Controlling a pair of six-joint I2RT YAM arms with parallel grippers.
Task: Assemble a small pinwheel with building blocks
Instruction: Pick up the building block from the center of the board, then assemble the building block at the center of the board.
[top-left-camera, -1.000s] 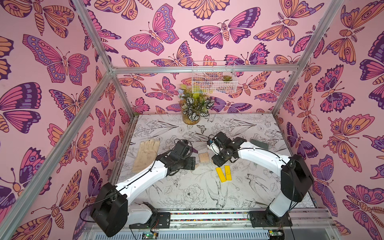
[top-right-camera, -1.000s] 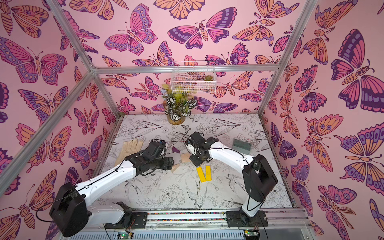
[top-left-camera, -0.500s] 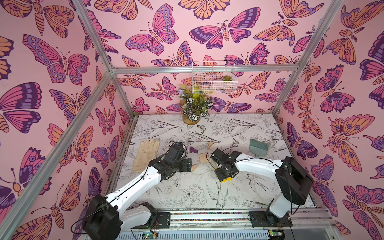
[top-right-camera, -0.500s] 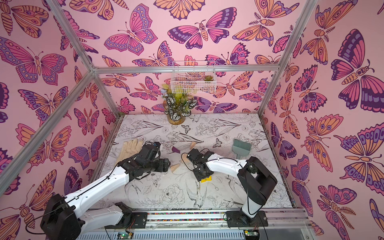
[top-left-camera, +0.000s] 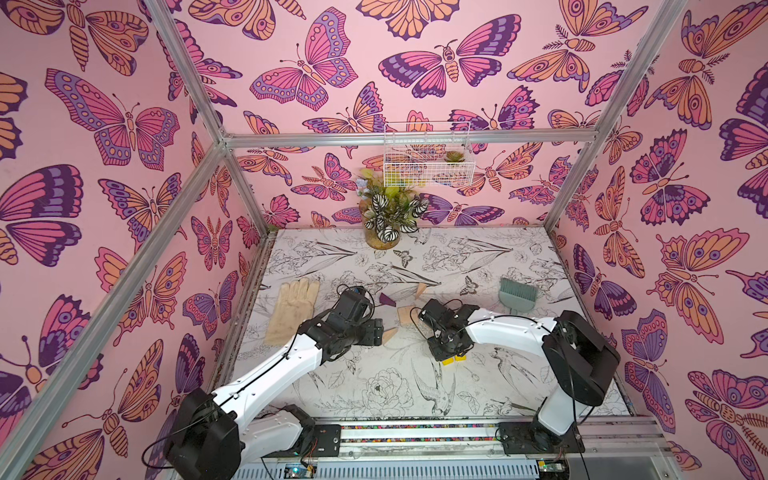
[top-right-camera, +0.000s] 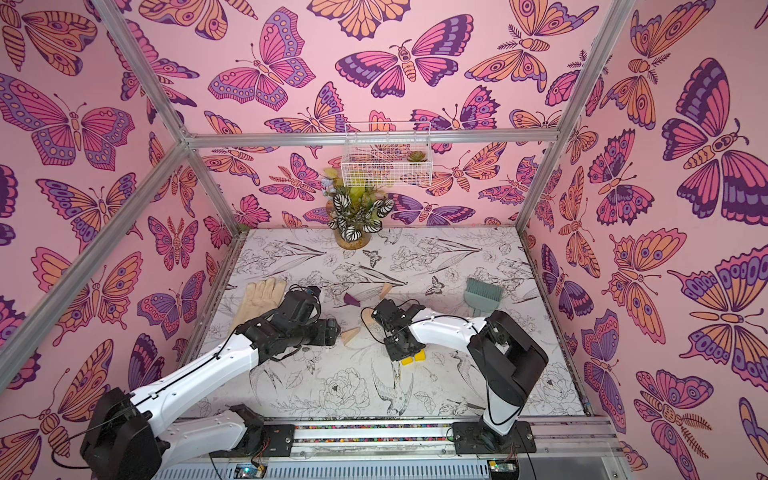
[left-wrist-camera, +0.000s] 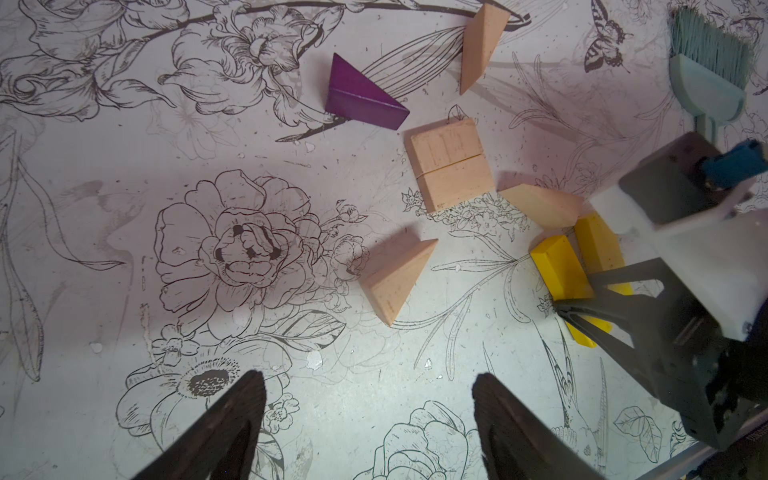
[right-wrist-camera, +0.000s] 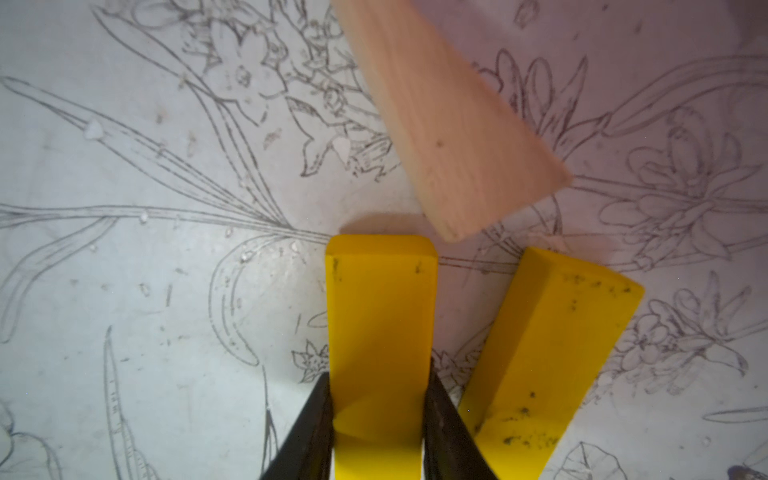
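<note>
The building blocks lie loose on the floral mat; no pinwheel is in view. My right gripper (right-wrist-camera: 378, 386) is shut on one yellow bar (right-wrist-camera: 380, 316), and a second yellow bar (right-wrist-camera: 548, 345) lies beside it. A wooden wedge (right-wrist-camera: 449, 124) sits just beyond the two bars. My left gripper (left-wrist-camera: 370, 386) is open and empty over bare mat, short of another wooden wedge (left-wrist-camera: 399, 278). Farther on lie two squarish wooden pieces (left-wrist-camera: 449, 164) side by side, a purple wedge (left-wrist-camera: 361, 97) and one more wooden wedge (left-wrist-camera: 482, 45). In a top view, both yellow bars (top-left-camera: 453, 359) peek out under the right gripper (top-left-camera: 451, 353).
A beige glove (top-left-camera: 293, 309) lies at the left of the mat and a teal hand brush (top-left-camera: 517, 295) at the right. A potted plant (top-left-camera: 388, 216) stands at the back wall under a white wire basket (top-left-camera: 428, 158).
My right gripper has come forward from beside the squarish pieces down onto the yellow bars and closed on one. The left arm has shifted only slightly and stays open.
</note>
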